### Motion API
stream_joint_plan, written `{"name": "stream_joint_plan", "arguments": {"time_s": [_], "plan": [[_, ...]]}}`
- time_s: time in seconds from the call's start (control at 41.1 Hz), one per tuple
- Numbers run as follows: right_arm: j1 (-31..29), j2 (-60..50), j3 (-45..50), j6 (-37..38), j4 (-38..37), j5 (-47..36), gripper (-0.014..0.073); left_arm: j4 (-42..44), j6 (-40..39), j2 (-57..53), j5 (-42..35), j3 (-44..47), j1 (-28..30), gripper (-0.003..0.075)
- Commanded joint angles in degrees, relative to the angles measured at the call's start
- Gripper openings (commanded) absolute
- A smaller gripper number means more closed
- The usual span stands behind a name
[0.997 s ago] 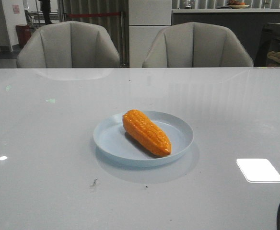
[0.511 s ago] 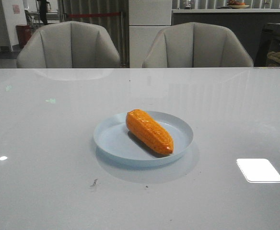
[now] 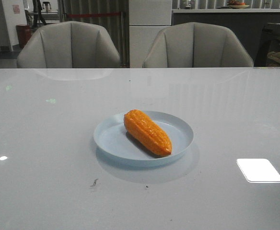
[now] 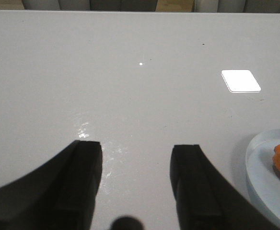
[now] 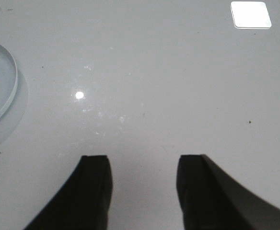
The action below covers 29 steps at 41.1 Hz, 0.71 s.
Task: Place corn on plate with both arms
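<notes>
Front view: corn (image 3: 147, 132) lay across the plate (image 3: 180, 125); my left hand (image 4: 136, 153) and right hand (image 5: 142, 165) gaped empty, best kept clear.

I found no readable text, labels, brands or numbers; the small pinkish wall sign (image 3: 16, 8) was too blurred.

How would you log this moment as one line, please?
corn: lying on plate | left gripper: open, empty | right gripper: open, empty
</notes>
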Motion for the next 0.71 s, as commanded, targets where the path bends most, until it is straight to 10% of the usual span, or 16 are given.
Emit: {"name": "stream_joint_plan", "arguments": {"time_s": [0.0,0.243,0.681], "plan": [[-0.46,-0.31,-1.54,-0.55,0.55,-3.49,0.0313,-0.33,0.21,-0.81,-4.03,-1.59,-0.38,0.0403],[-0.46,-0.31,-1.54,-0.55,0.55,-3.72,0.011,-0.33,0.21,-0.81,-4.03,-1.59,-0.38,0.0403],[-0.46,-0.31,-1.54,-0.55,0.55,-3.73,0.0066,-0.33,0.21,-0.81,-4.03,-1.59,-0.38,0.0403]]}}
